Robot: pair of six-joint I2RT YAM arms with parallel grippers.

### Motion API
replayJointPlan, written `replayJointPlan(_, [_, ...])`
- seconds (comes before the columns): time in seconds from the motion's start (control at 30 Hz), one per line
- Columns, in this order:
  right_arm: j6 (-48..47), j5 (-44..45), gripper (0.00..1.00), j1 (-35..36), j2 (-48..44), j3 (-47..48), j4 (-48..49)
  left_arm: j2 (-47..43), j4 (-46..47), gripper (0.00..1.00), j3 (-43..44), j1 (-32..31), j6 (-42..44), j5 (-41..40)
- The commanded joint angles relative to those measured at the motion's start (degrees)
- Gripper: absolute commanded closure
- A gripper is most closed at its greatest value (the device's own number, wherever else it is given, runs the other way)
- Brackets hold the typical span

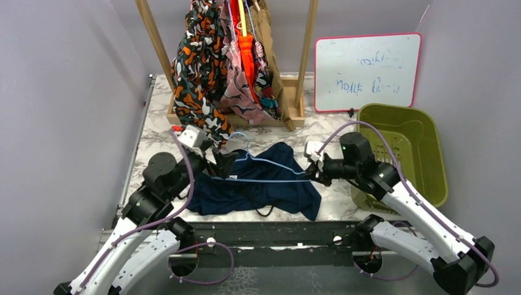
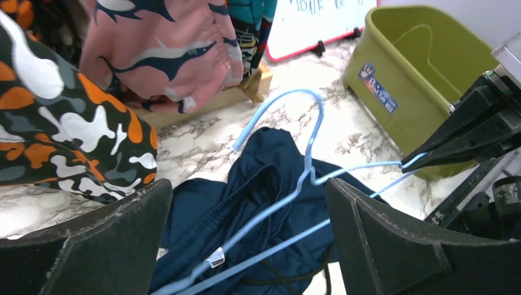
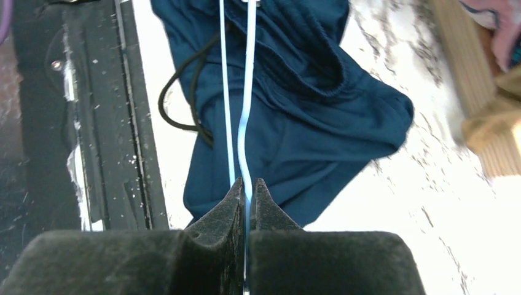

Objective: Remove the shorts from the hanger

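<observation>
Navy shorts point(image 1: 258, 187) lie crumpled on the marble table, already off the light blue wire hanger point(image 1: 276, 165). My right gripper point(image 1: 310, 172) is shut on the hanger's right end; in the right wrist view its fingertips point(image 3: 247, 187) pinch the wire point(image 3: 247, 92) over the navy shorts point(image 3: 295, 104). My left gripper point(image 1: 222, 166) stands open over the left end of the hanger. The left wrist view has its gripper point(image 2: 247, 196) spread wide around the waistband point(image 2: 246, 196) and the hanger point(image 2: 317, 123), gripping nothing.
A wooden rack point(image 1: 295, 114) at the back holds more shorts, a blotch-print pair point(image 1: 196, 67) hanging nearest my left arm. A green bin point(image 1: 430, 153) sits at the right, a whiteboard point(image 1: 367, 70) behind it. A black rail point(image 3: 92, 123) runs along the near table edge.
</observation>
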Motion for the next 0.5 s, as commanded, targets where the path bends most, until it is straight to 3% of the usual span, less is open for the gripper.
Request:
replayJointPlan(0.0, [8.54,13.08,0.99,0.19,-5.61,-0.15,2.34,-4.69,2.09,0.01,-1.55,0.09,-0.51,-4.02])
replayJointPlan(0.27, [16.48,21.59,0.99,0.20,-17.79,1.20,1.80,-3.71,2.00,0.01,-2.76,0.13,-1.81,-5.08])
replayJointPlan(0.47, [17.31,21.47,0.99,0.14,-19.25,6.82,-2.34,-1.68,1.97,0.01,-2.70,0.13,-2.34,-6.93])
